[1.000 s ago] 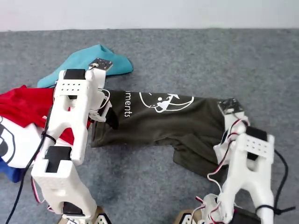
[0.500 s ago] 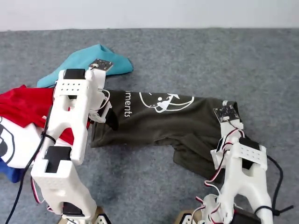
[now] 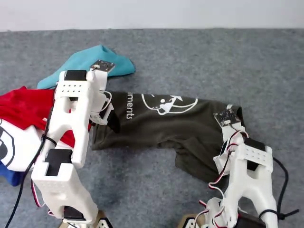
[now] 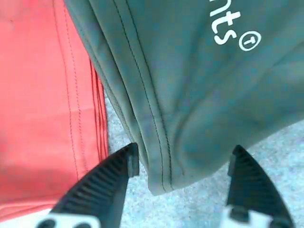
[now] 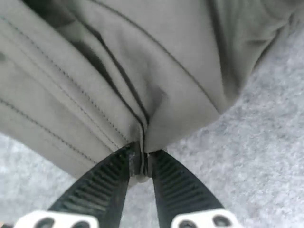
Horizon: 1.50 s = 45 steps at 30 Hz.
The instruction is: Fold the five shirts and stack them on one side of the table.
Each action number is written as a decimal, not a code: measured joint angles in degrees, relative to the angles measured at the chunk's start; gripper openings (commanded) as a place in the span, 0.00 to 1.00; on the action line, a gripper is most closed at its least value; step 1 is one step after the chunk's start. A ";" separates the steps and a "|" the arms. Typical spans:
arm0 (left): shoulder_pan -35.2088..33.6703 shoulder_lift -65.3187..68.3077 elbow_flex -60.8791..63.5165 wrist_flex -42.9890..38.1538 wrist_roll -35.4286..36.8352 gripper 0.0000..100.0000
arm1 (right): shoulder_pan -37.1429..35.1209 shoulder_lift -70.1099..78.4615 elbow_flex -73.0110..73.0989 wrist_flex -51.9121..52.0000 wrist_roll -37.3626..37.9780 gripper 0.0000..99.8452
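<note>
Right gripper [image 5: 141,160] drew back slightly (pinching olive shirt [image 3: 161,127] hem).

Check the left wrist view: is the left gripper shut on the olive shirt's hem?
No, the left gripper is open, with one finger on each side of the hem corner of the olive shirt.

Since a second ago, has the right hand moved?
Yes. The right hand, shut on the olive shirt, has drawn back toward the table's near edge and slightly toward the white print.
</note>
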 measured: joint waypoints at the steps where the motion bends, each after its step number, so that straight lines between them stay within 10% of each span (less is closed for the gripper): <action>1: 0.00 0.00 0.00 0.00 0.00 0.30 | 0.00 -0.18 -0.88 1.14 0.00 0.01; 20: 0.00 0.00 0.00 0.00 0.00 0.30 | 10.20 -17.76 2.46 14.33 9.58 0.02; 27: 0.00 0.00 0.00 0.18 0.00 0.30 | 11.25 -18.64 12.75 3.25 10.29 0.24; 36: 0.00 0.00 0.00 0.97 0.00 0.30 | 11.25 -18.64 -9.58 13.71 7.03 0.25; 45: 0.00 0.00 0.00 1.67 0.00 0.30 | 2.73 -12.40 -8.26 -12.84 -8.79 0.20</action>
